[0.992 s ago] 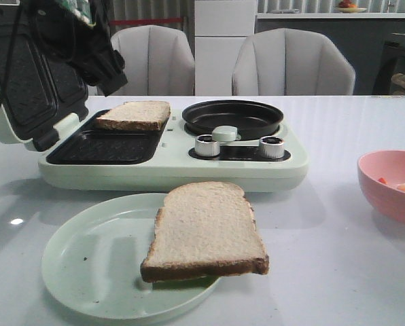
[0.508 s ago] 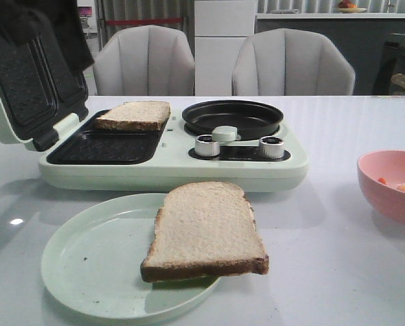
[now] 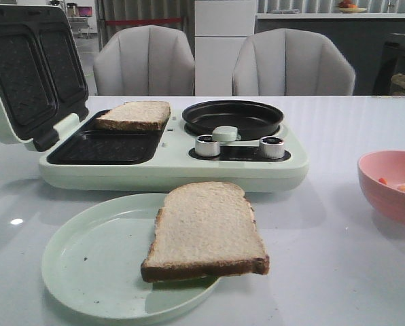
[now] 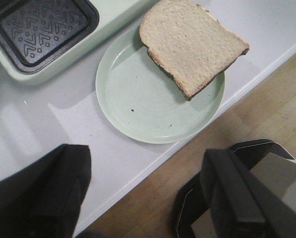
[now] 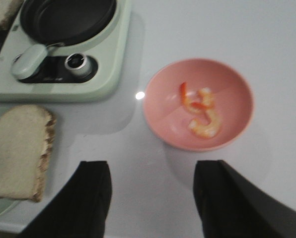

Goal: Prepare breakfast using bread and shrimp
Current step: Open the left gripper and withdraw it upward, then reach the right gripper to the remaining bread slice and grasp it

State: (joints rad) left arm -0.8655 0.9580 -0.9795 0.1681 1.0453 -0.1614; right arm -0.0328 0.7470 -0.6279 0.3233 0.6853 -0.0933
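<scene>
Right claw (image 5: 150, 198) hangs open and empty over the counter (image 3: 338, 272), nearest the shrimp (image 5: 201, 113), which lie just beyond its fingers in the pink bowl (image 5: 197, 103): small, curled, orange-pink pieces. Left claw (image 4: 148, 198), likewise open and empty, sits off the counter edge. Bread (image 3: 206, 231): one slice on the plate (image 3: 87, 272), one in the press (image 3: 172, 163).

Tan bread (image 3: 206, 227), brown crust; mint plate (image 3: 94, 272); pink bowl (image 5: 197, 104); orange shrimp (image 5: 202, 119).

One bread slice (image 3: 134, 115) sits in the grill's (image 3: 168, 146) back left tray, pan (image 3: 232, 117) to its right. Second slice (image 3: 204, 229) on the plate (image 3: 94, 265) up front; bowl (image 3: 391, 185) with shrimp (image 5: 201, 113) far right.
</scene>
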